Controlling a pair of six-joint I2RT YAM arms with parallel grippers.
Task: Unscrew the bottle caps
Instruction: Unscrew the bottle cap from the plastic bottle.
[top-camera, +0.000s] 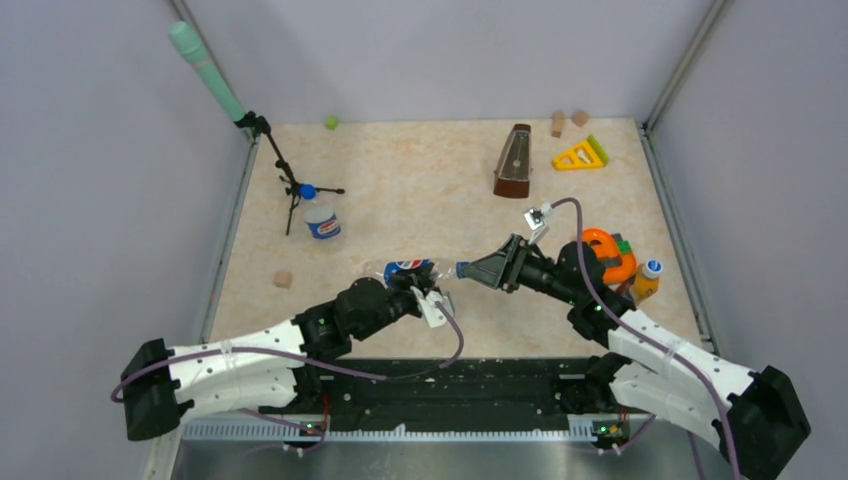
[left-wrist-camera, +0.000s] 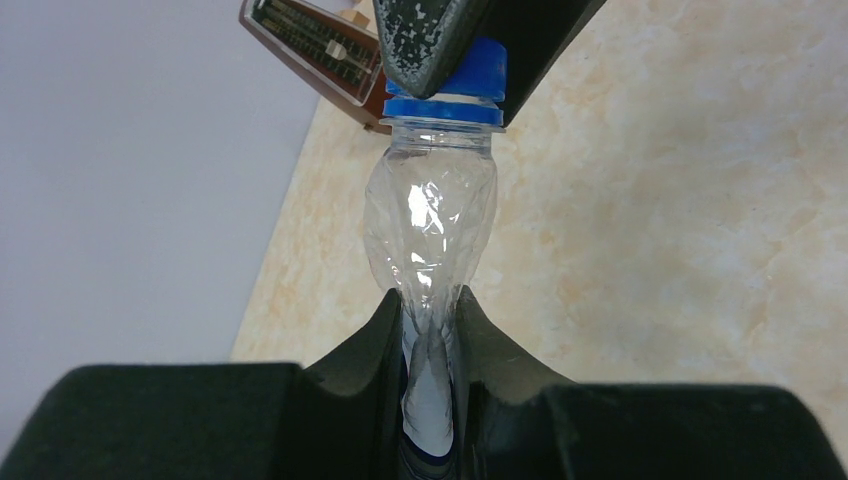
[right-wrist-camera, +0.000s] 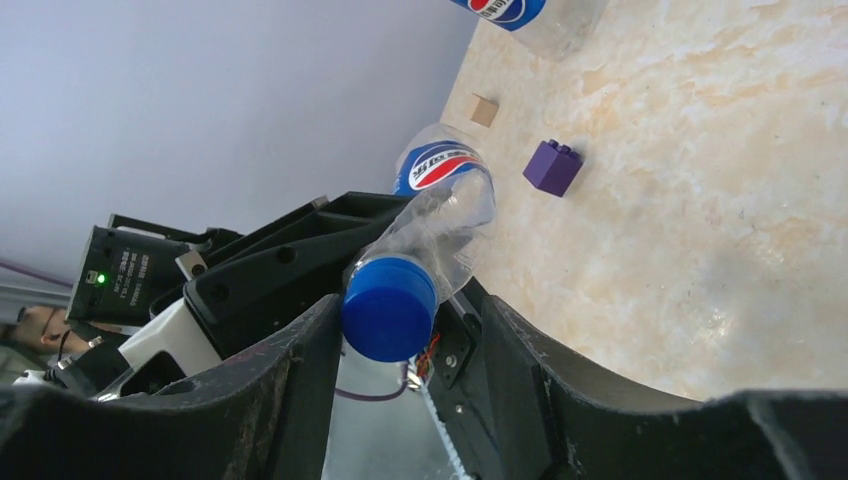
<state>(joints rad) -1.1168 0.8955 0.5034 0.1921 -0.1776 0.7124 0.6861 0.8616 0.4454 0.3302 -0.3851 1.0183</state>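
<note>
Guessing the cap (right-wrist-camera: 390, 308) slips: right end effector (right-wrist-camera: 410, 322) sits half-open round it, left end effector (left-wrist-camera: 428, 302) clamps the bottle (left-wrist-camera: 430, 200) flat.

You have three caps to look at. The dark blue cap (right-wrist-camera: 389, 308) is screwed on the neck of the squashed bottle (left-wrist-camera: 430, 215), which lies on its side. This cap points to your right and sits between the fingers of the right gripper (right-wrist-camera: 405, 300), with a small gap on one side. The second blue cap (top-camera: 307, 191) is on top of the standing bottle (top-camera: 321, 222), far left. The paler cap (top-camera: 652, 268) tops the orange bottle (top-camera: 645, 287) by the right edge.
</note>
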